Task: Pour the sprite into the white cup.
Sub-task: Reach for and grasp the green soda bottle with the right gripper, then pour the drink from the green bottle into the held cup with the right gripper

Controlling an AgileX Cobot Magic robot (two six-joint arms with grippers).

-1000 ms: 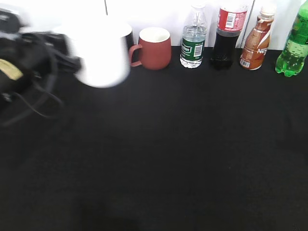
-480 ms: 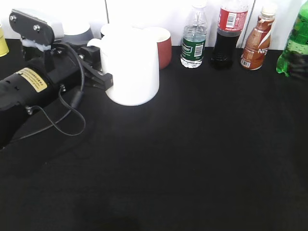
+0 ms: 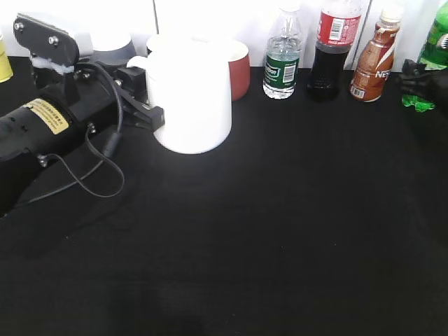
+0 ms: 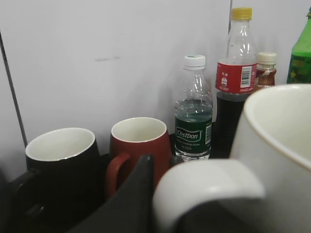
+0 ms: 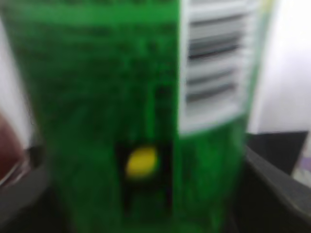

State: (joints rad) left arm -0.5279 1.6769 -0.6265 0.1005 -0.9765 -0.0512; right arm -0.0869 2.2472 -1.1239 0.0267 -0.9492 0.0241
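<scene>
White cup (image 3: 192,94) — upright above black surface (image 3: 266,231), handle held by left tool (image 3: 143,105). Sprite bottle (image 5: 131,111) — right tool (image 3: 422,80) at it, grip unclear.

We see our left arm (image 3: 49,126) as a black body with a yellow label printed in small dark text, topped by a grey block (image 3: 49,35) fixed with silver screws. A thin black cable (image 3: 91,178) loops from it. Our right tool (image 3: 423,80) shows only as a dark, blurred shape.
</scene>
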